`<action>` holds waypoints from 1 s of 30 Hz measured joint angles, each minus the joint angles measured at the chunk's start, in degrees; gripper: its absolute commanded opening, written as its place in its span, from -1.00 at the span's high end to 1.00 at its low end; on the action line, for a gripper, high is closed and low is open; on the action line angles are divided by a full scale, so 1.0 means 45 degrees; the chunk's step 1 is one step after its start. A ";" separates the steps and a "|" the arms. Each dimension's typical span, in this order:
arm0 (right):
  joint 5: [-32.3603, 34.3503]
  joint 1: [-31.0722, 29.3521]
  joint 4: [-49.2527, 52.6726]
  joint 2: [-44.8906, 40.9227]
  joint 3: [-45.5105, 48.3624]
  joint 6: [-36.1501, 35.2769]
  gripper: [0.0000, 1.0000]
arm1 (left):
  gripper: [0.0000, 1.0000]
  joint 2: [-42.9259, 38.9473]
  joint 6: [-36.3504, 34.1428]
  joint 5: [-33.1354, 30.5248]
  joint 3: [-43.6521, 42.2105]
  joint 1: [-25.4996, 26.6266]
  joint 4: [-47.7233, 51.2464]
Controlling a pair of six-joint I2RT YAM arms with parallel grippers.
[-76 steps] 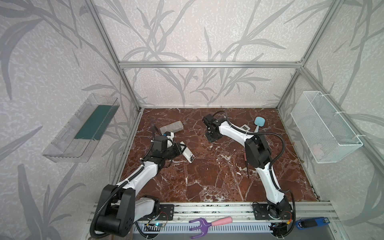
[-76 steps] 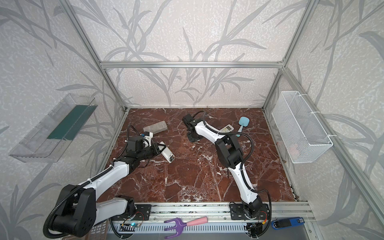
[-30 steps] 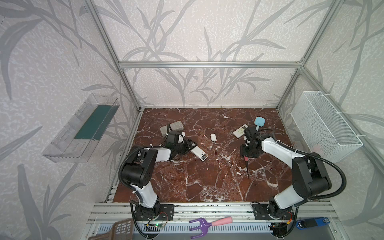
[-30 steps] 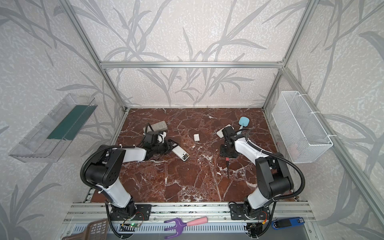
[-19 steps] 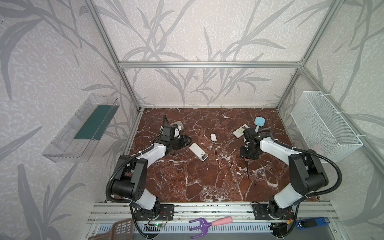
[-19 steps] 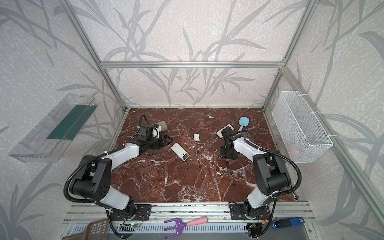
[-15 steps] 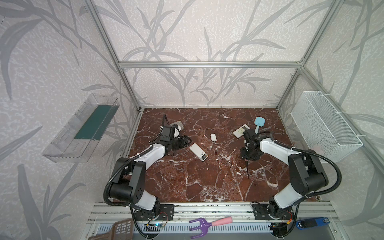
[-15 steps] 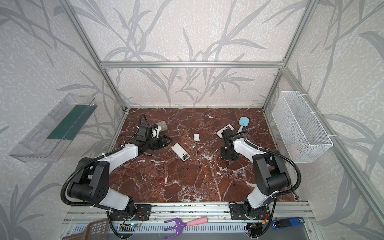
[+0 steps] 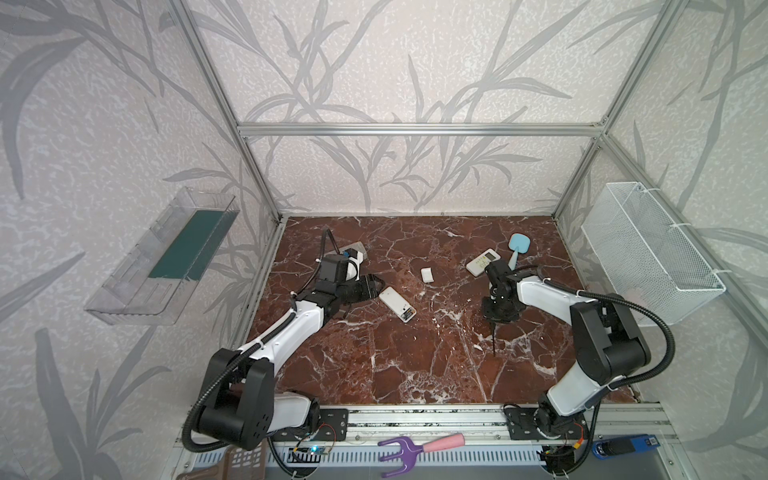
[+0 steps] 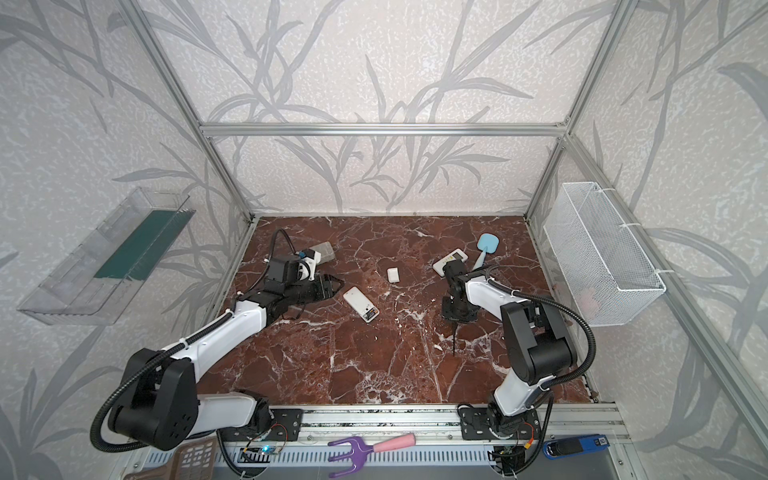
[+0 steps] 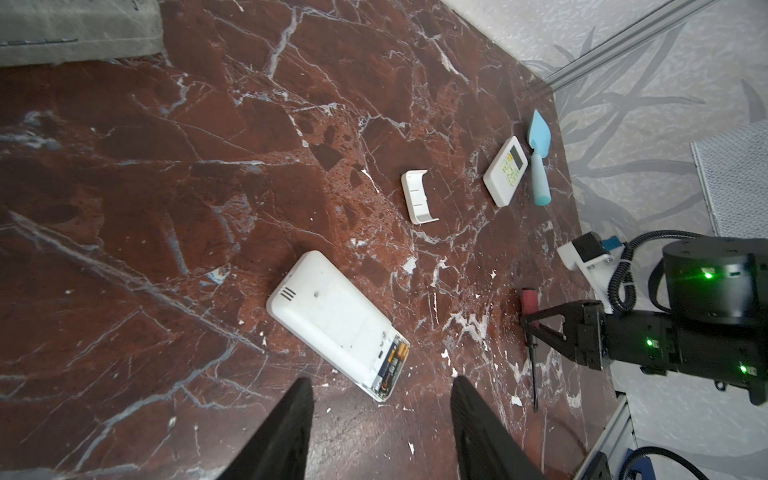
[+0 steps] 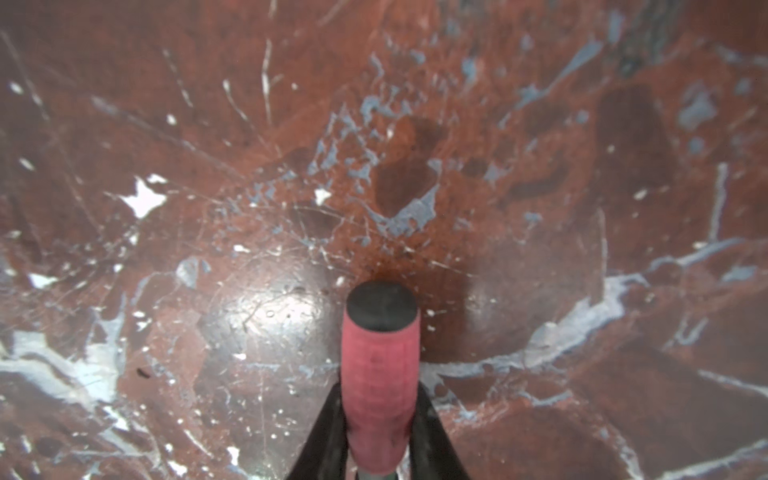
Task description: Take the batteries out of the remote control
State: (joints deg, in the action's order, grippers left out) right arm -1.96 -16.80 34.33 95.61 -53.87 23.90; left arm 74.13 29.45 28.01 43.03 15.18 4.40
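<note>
Right wrist view crops the right gripper, whose fingers pinch the one red-handled screwdriver; its shaft is hidden. Left of centre, the left gripper gapes wide and empty, just beside the face-down remote control. Its open end holds the batteries, seemingly two. One loose cover lies between it and a second remote, far right.
</note>
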 measured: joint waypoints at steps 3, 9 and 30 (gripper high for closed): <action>-0.0413 0.0000 -0.0607 -0.0257 0.0248 0.0180 0.88 | 0.01 -0.0612 -0.0189 0.0000 -0.0209 0.0248 0.0019; -0.1613 -0.0194 -0.2239 -0.1715 0.1010 0.0593 0.96 | 0.11 -0.1617 -0.0661 -0.0063 -0.0267 0.1229 -0.0350; -0.1384 -0.4138 -0.6343 -0.4571 0.0165 0.2637 1.00 | -0.04 -0.0282 -0.3225 -0.3570 0.0102 0.6688 -0.2968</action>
State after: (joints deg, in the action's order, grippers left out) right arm -8.19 -35.42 5.78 75.05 -53.12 35.77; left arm 72.86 14.94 11.94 43.48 45.28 -8.95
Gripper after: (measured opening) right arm 0.222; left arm 0.516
